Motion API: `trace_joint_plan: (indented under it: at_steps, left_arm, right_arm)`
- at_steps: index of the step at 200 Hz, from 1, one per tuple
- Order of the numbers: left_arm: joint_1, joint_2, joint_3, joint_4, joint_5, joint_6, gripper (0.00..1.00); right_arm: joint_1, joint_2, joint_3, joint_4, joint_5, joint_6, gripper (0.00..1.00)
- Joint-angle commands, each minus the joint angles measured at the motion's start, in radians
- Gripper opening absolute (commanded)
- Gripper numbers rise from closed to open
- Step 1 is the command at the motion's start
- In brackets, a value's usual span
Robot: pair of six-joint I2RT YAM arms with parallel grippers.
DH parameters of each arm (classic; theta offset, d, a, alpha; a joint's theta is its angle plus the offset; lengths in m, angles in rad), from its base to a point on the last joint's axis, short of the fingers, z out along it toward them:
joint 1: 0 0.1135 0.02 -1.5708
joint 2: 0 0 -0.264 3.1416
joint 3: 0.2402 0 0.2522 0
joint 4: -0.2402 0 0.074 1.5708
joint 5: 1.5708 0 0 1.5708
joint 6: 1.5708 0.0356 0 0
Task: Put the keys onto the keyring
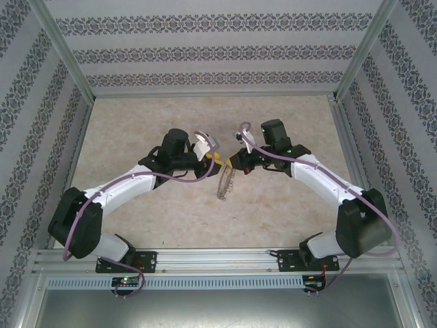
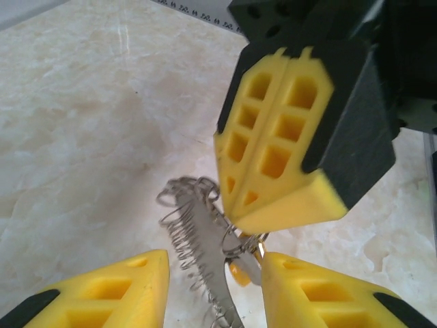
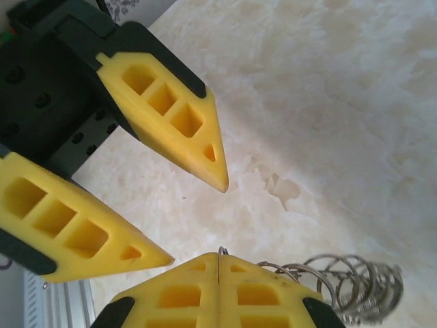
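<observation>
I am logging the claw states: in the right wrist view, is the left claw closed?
No, the left claw is open: its two yellow fingers stand apart, with bare table between their tips.

the keyring (image 2: 205, 266) is running off the bottom edge in the left wrist view, and its top is in plain sight just left of the right gripper (image 2: 239, 222)'s pressed-together tips. just right of the keyring, the keys (image 2: 238, 273) are showing as silver and yellow pieces, half covered.
</observation>
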Motion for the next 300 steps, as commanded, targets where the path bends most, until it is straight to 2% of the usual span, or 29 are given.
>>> trace_joint_plan:
  at_steps: [1, 33, 78, 148, 231, 255, 300]
  left_arm:
    - [0.018, 0.025, 0.045, -0.074, 0.077, 0.057, 0.40]
    - [0.046, 0.059, 0.036, -0.055, 0.144, 0.062, 0.40]
    - [0.072, 0.115, 0.071, -0.058, 0.239, 0.081, 0.39]
    - [0.086, 0.218, 0.210, -0.222, 0.412, 0.151, 0.38]
    - [0.079, 0.239, 0.207, -0.198, 0.484, 0.124, 0.37]
    - [0.076, 0.249, 0.214, -0.201, 0.492, 0.128, 0.33]
    - [0.066, 0.279, 0.235, -0.200, 0.519, 0.128, 0.20]
  right_arm:
    - [-0.011, 0.052, 0.091, -0.169, -0.091, -0.129, 0.00]
    - [-0.010, 0.123, 0.189, -0.295, -0.122, -0.214, 0.00]
    - [-0.011, 0.166, 0.237, -0.364, -0.128, -0.270, 0.00]
    - [-0.020, 0.163, 0.249, -0.352, -0.129, -0.275, 0.00]
    - [-0.027, 0.159, 0.238, -0.317, -0.133, -0.264, 0.00]
    - [-0.028, 0.157, 0.235, -0.305, -0.134, -0.256, 0.00]
    - [-0.027, 0.159, 0.238, -0.291, -0.130, -0.246, 0.00]
